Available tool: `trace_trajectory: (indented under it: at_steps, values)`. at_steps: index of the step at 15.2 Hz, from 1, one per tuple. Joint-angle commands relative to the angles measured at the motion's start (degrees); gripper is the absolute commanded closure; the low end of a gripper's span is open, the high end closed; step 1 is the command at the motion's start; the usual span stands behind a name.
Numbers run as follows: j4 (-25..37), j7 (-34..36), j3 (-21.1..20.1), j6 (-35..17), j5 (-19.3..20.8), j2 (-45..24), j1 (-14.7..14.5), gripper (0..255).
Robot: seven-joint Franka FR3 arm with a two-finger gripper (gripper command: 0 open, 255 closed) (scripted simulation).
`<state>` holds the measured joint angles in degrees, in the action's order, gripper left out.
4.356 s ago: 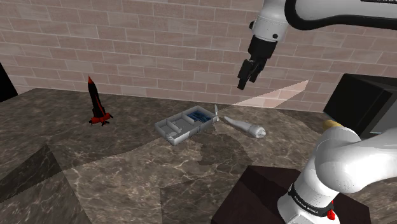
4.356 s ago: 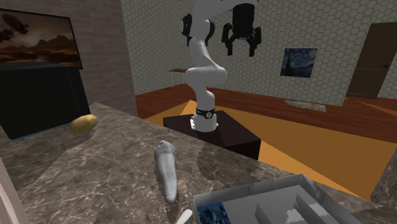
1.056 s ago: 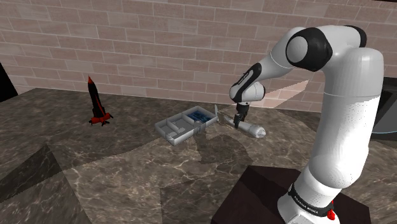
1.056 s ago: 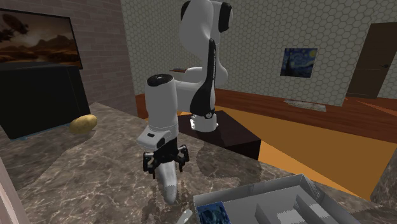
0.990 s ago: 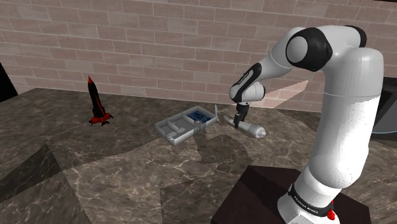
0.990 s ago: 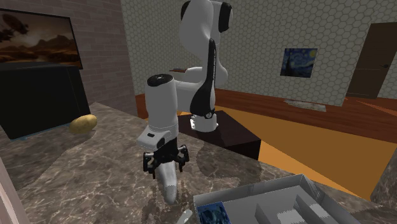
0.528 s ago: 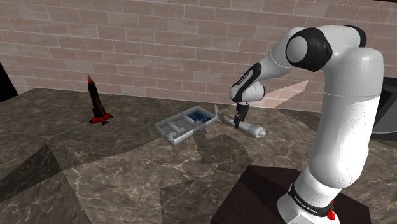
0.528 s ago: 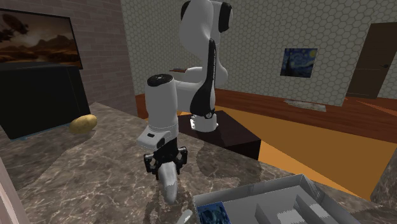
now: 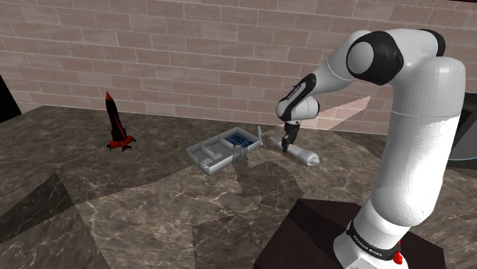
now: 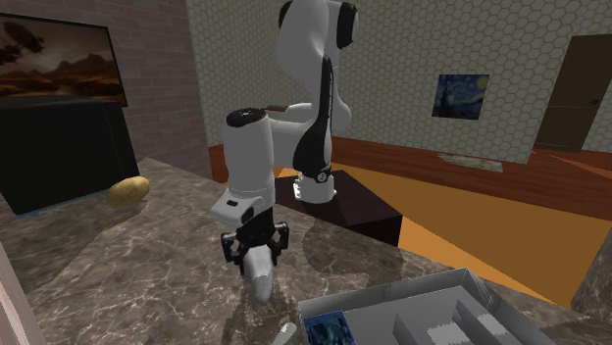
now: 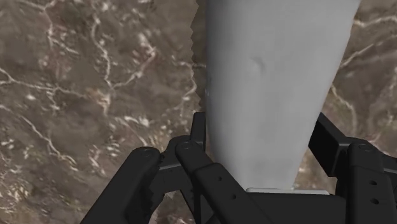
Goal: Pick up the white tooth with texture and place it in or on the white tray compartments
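Note:
The tooth (image 9: 303, 156) is a long pale grey-white piece, tapering to one end, over the marble top just to the right of the tray in the shoulder view. My gripper (image 9: 287, 144) is shut on its end nearer the tray. From the second exterior view the tooth (image 10: 258, 276) hangs slanted down from the gripper (image 10: 255, 245), its tip close to the surface. The wrist view has the tooth (image 11: 273, 83) clasped between both fingers (image 11: 191, 159). The white compartment tray (image 9: 216, 164) lies beside it, with a blue item (image 9: 243, 138) in one compartment.
A black and red rocket (image 9: 116, 122) stands far to the shoulder view's left. A thin pale stick (image 10: 284, 335) lies by the tray's wall (image 10: 387, 294). A yellow lump (image 10: 127, 190) sits near a dark cabinet. The brick wall runs behind the table.
The fingers have closed from wide apart onto the tooth. In the last half second the hand has risen slightly and the tooth's lower tip has come up with it.

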<state>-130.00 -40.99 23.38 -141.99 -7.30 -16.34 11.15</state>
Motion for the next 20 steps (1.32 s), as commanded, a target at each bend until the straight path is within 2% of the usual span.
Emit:
trace_trajectory:
  at_steps: [1, 20]
  values:
    - [0.1, 0.5, 0.4, 1.3, 0.9, 1.4, -0.3, 255]
    - [3.6, 5.0, 2.3, 14.9, 7.7, 12.5, -1.9, 255]
